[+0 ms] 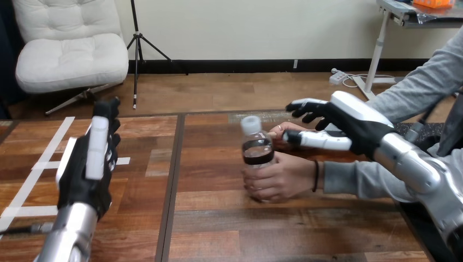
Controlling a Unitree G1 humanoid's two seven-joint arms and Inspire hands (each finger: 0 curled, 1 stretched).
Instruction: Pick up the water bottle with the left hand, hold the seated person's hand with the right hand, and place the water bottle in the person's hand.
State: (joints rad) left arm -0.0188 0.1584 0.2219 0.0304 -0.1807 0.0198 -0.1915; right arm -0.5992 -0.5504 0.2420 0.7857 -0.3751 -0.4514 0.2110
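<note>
Clear plastic water bottle [257, 150] upright mid-frame inside person's near hand [281, 177]. Likely light, smooth, squashy: take mid-body. Left hand [82, 174] lower left, fingers [99, 136] released. Right hand [355, 123] beside person's far hand [279, 130]; grasp: empty.

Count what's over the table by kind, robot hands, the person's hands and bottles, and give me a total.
Water bottle: 1
Robot hands: 2 (left hand, right hand)
Person's hands: 2 (near hand wrapped around the water bottle, far hand behind it)
Total: 5
</note>
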